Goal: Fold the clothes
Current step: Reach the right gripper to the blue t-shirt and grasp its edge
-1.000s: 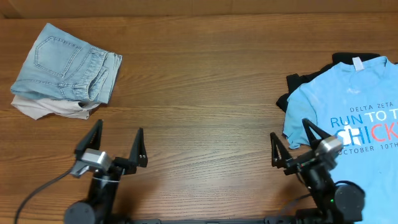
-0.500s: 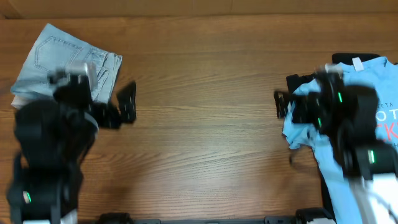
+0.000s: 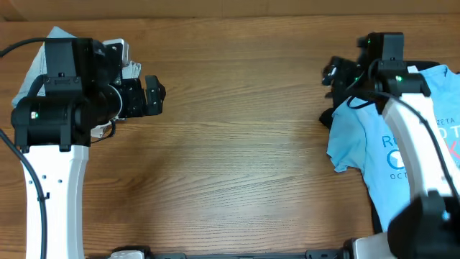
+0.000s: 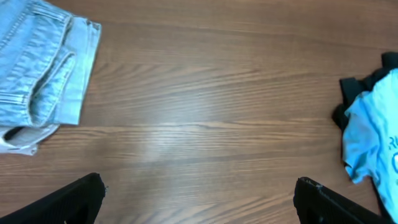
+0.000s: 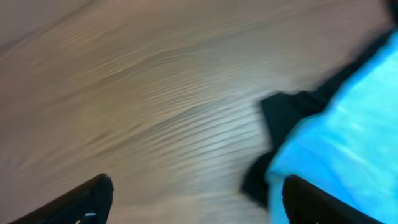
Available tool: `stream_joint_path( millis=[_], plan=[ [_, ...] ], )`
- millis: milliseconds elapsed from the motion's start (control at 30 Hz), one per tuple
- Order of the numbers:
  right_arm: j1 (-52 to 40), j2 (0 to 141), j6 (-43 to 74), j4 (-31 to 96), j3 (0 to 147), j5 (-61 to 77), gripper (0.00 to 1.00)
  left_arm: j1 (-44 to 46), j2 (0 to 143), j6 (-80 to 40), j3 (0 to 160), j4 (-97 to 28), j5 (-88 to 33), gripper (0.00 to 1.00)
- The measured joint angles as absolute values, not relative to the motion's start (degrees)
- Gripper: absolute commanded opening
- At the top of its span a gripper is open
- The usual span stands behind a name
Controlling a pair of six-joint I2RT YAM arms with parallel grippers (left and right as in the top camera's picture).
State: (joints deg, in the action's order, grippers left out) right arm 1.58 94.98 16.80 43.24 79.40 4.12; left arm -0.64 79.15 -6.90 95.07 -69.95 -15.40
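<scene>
**Denim stacked, T-shirts yet to be folded**

Ahead and left of the left tool, which hangs wide open and empty, folded denim lies on an off-white piece on the worktop; that pile looks finished. Ahead and right of the right tool, jaws spread and holding nothing, a blue T-shirt sprawls unfolded over a black T-shirt. Both apparently remain to be folded.
</scene>
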Motion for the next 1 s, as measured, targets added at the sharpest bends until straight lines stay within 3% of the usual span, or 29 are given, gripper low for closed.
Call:
stream_joint_path(
  millis=[467, 633, 700, 733, 900, 967, 1000],
  plan=[
    [6.2, 112.5, 22.1, 39.8, 79.4, -4.7, 0.73, -0.6, 79.2, -6.9, 95.2, -69.8, -18.1, 1.00],
    [6.2, 115.5, 22.7, 40.0, 79.4, -7.7, 0.53, -0.6, 79.2, -6.9, 95.2, -70.0, -18.3, 1.00],
    [6.2, 116.1, 22.5, 39.7, 79.4, -8.4, 0.29, -0.6, 79.2, -6.9, 95.2, -70.0, -18.5, 1.00],
    [6.2, 116.1, 22.4, 39.6, 79.4, -8.6, 0.24, -0.6, 79.2, -6.9, 95.2, -70.1, -18.5, 1.00],
    [6.3, 116.1, 22.4, 39.8, 79.4, -9.5, 0.33, -0.6, 79.2, -6.9, 95.2, -70.1, -18.5, 1.00],
    [6.5, 116.1, 22.4, 40.1, 79.6, -9.5, 0.06, -0.6, 79.2, -6.9, 95.2, -70.1, -18.5, 1.00],
    [6.7, 116.1, 22.8, 40.3, 79.6, -9.4, 0.04, -0.6, 79.2, -6.9, 95.2, -70.1, -18.5, 1.00]
  ],
)
